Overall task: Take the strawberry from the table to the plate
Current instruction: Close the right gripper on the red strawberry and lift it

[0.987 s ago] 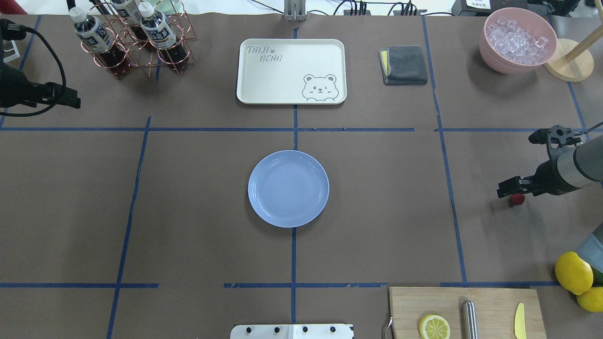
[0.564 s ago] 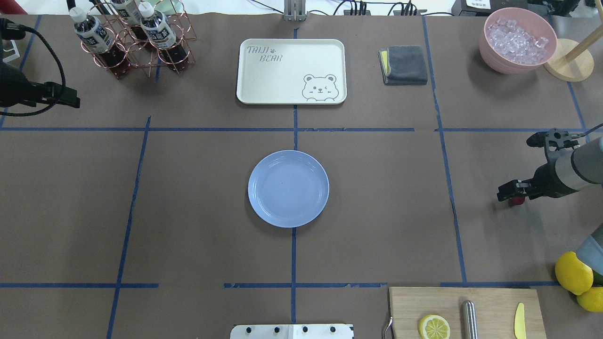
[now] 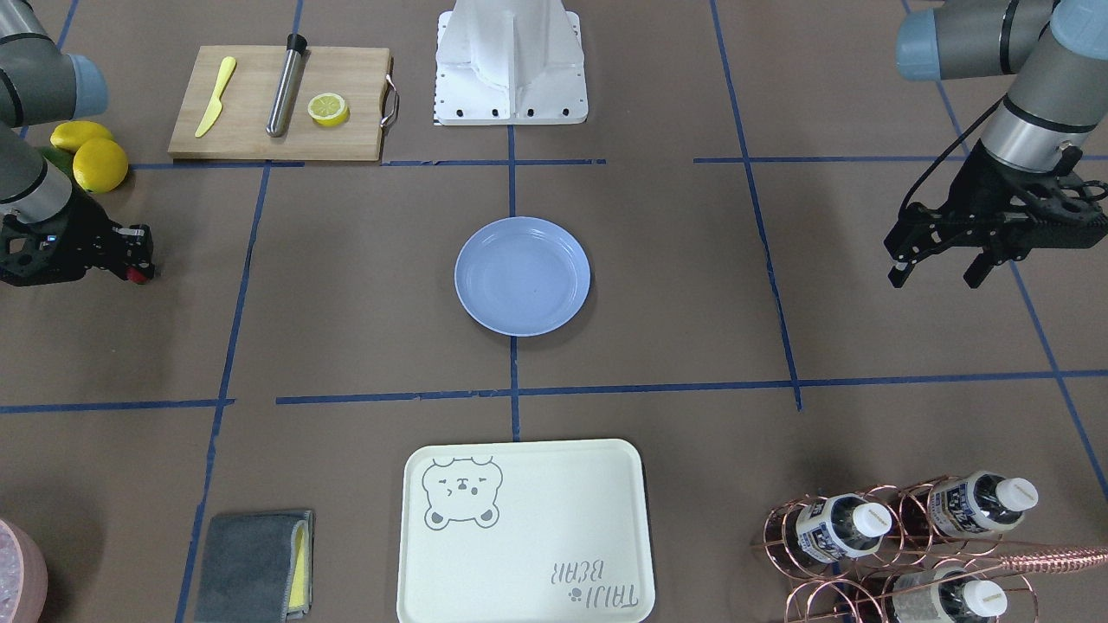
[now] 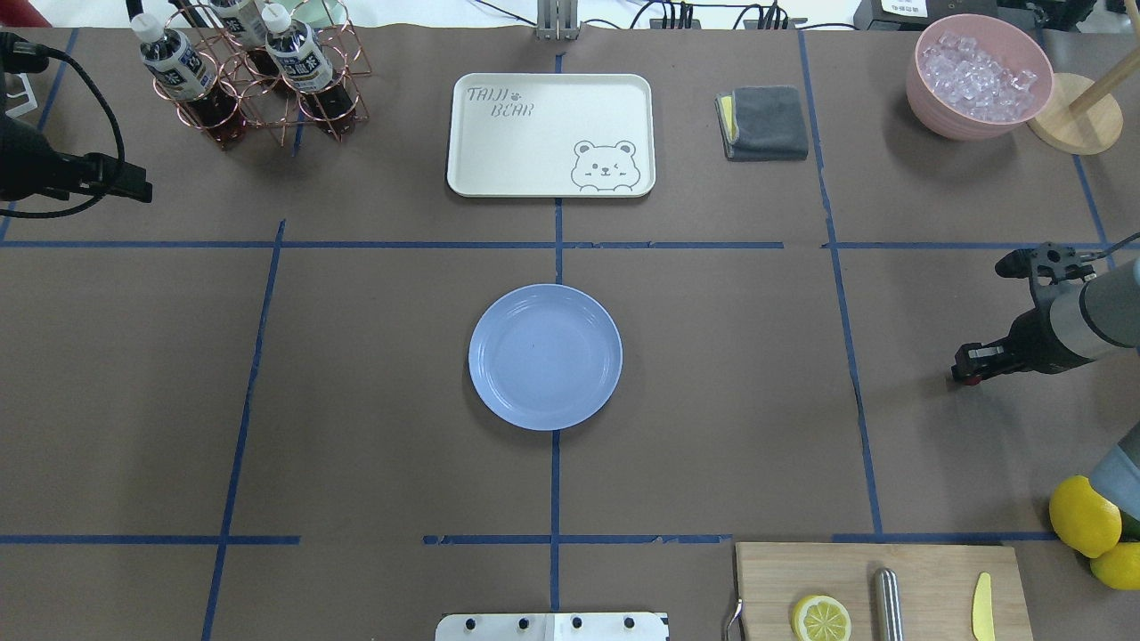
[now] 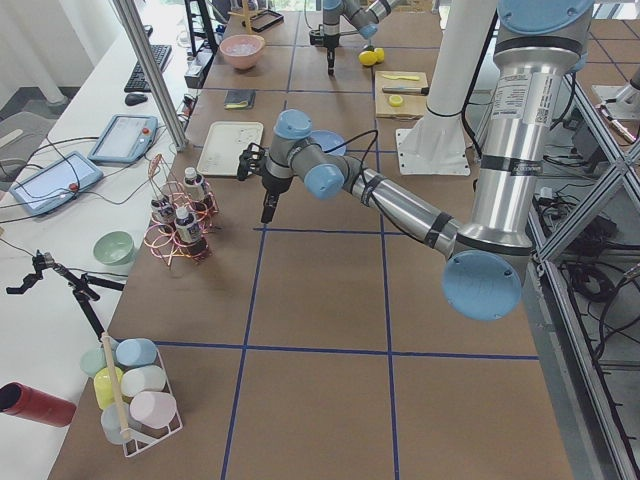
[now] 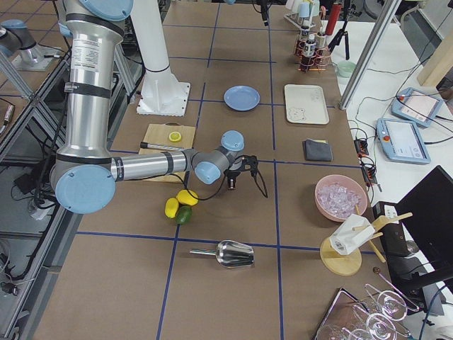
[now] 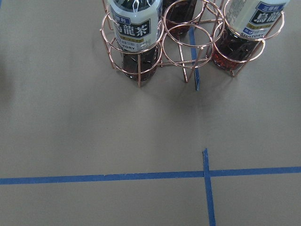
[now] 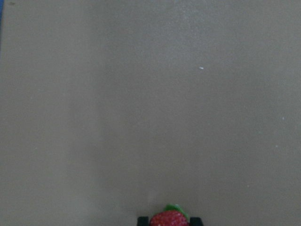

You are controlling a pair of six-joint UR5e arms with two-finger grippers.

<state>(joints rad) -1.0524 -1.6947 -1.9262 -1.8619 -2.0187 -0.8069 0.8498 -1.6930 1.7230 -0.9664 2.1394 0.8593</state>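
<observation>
The strawberry [image 8: 169, 219], red with a green top, sits between two black fingertips at the bottom edge of the right wrist view. My right gripper [image 3: 138, 260] is low over the table [image 4: 374, 356] at its right side, shut on the berry, of which only a red speck [image 3: 136, 276] shows. From overhead the right gripper [image 4: 969, 367] hides the berry almost fully. The light-blue plate [image 4: 545, 356] lies bare at the table's centre, far from that gripper. My left gripper [image 3: 933, 279] hangs open and holds nothing, above the far left of the table near the bottle rack.
A cream bear tray [image 4: 550, 133] lies behind the plate. The copper rack of bottles [image 4: 254, 76] is at back left, a grey cloth [image 4: 763, 122] and a pink bowl of ice [image 4: 978, 76] at back right. A cutting board [image 4: 882, 592] and lemons [image 4: 1085, 516] are at front right.
The right gripper came down over the strawberry and its fingers closed in on it; the berry, plainly visible beside the fingers a second ago, is now nearly covered. The left arm barely moved.
</observation>
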